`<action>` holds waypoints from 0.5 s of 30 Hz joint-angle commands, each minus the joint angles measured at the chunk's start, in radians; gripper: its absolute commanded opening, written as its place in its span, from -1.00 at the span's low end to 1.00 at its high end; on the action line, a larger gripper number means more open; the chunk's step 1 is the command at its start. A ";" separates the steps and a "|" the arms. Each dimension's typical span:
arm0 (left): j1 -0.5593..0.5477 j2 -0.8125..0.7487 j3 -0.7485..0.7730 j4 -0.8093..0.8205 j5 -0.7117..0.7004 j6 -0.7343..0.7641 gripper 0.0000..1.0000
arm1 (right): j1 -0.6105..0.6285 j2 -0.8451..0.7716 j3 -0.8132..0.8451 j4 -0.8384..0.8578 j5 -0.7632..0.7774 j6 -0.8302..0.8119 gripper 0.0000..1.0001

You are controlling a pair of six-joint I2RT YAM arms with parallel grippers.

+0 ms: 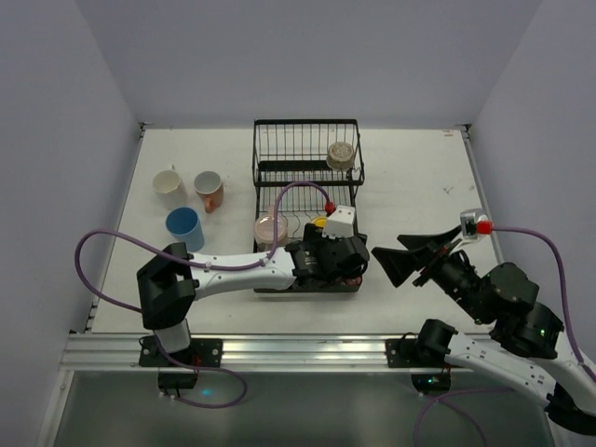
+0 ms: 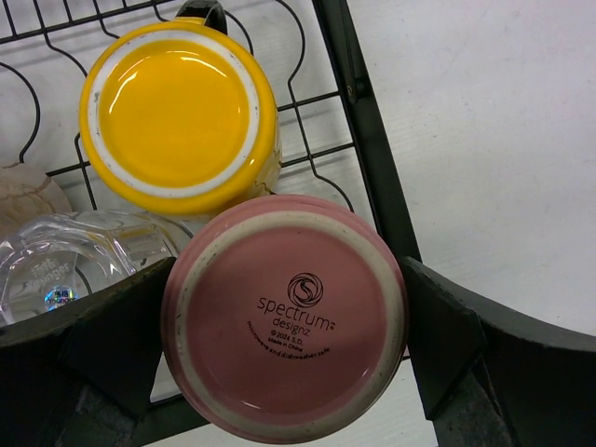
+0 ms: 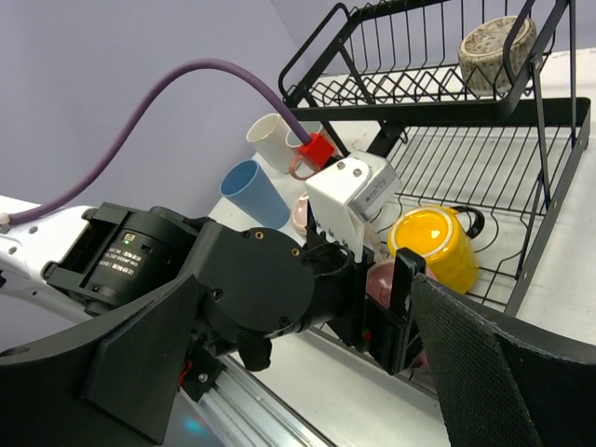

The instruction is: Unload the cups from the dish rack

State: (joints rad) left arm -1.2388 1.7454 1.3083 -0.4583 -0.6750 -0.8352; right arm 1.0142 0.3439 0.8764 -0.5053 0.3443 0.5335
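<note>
The black wire dish rack (image 1: pixel 307 169) stands mid-table. My left gripper (image 1: pixel 340 256) is over its lower tier at the front right. In the left wrist view its fingers (image 2: pixel 98 349) press both sides of an upside-down pink cup (image 2: pixel 284 298) that stands on the rack wires (image 2: pixel 368 140). An upside-down yellow mug (image 2: pixel 179 114) and a clear glass (image 2: pixel 74 265) sit beside it. A pink patterned cup (image 1: pixel 271 228) is on the lower tier's left, and a grey-beige cup (image 1: pixel 341 154) on the upper shelf. My right gripper (image 1: pixel 396 263) is open and empty, right of the rack.
A white cup (image 1: pixel 169 182), a salmon-pink cup (image 1: pixel 209 189) and a blue cup (image 1: pixel 184 226) stand on the table left of the rack. A purple cable (image 1: pixel 289 200) arcs over the left arm. Walls close in the table on three sides.
</note>
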 commanded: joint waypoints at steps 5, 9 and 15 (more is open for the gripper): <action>-0.016 0.043 0.028 -0.037 -0.057 -0.058 0.38 | 0.009 -0.032 -0.020 0.042 -0.039 0.005 0.98; -0.021 0.017 0.042 -0.025 -0.078 -0.032 -0.30 | 0.011 -0.048 -0.028 0.054 -0.039 0.010 0.98; -0.024 -0.065 0.062 0.026 -0.080 0.034 -0.91 | 0.009 -0.068 -0.048 0.105 -0.034 0.026 0.98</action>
State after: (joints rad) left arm -1.2514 1.7596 1.3231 -0.4660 -0.7052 -0.8280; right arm 1.0142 0.3031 0.8356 -0.4667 0.3195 0.5419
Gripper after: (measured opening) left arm 0.882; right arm 0.990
